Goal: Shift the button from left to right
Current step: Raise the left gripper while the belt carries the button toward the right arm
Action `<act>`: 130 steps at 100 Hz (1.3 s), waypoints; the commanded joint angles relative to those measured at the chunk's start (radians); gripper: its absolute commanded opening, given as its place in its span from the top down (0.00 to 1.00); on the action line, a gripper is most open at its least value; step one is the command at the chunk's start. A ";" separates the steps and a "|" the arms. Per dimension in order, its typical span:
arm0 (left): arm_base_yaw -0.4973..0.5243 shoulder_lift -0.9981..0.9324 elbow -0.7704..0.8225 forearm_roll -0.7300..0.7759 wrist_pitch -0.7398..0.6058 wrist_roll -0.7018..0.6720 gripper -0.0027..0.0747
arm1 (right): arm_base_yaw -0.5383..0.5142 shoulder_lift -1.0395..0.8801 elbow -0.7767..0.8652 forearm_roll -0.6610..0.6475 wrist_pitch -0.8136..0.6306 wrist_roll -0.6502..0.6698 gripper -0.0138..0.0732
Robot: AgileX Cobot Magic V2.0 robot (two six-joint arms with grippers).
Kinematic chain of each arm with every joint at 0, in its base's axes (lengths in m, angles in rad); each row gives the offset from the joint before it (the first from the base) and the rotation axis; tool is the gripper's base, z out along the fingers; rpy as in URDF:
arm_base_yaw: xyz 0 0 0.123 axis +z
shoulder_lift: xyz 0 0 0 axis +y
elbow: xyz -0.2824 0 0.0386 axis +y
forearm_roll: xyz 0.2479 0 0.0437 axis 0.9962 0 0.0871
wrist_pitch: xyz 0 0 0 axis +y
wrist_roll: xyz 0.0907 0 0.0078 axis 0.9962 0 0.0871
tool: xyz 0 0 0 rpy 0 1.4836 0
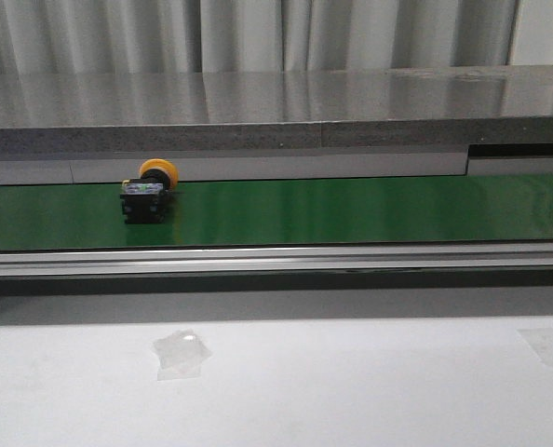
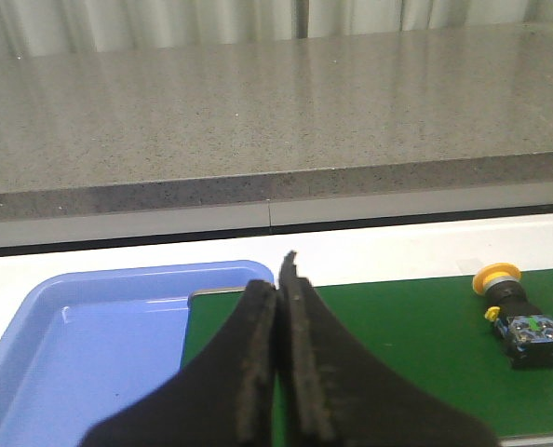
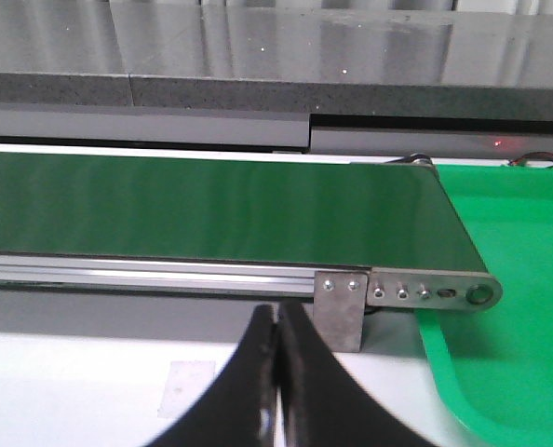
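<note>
Grey curtains and a speckled stone ledge back a long green conveyor belt (image 1: 351, 212). The left gripper (image 2: 278, 279) shows at the lower centre of its wrist view, fingers pressed together on nothing; the right gripper (image 3: 276, 321) is likewise closed and empty. Beyond the left fingers, a blue tray (image 2: 90, 345) fills the lower left, and the button (image 2: 517, 315) lies on its side on the belt at the right edge, well apart from them. In the front view the button sits left of centre. A green tray (image 3: 509, 307) waits past the belt's end, probably as the drop place.
</note>
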 commanded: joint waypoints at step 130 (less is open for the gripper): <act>-0.009 0.002 -0.029 -0.018 -0.066 0.000 0.99 | -0.004 0.881 -0.915 0.066 0.703 0.000 0.92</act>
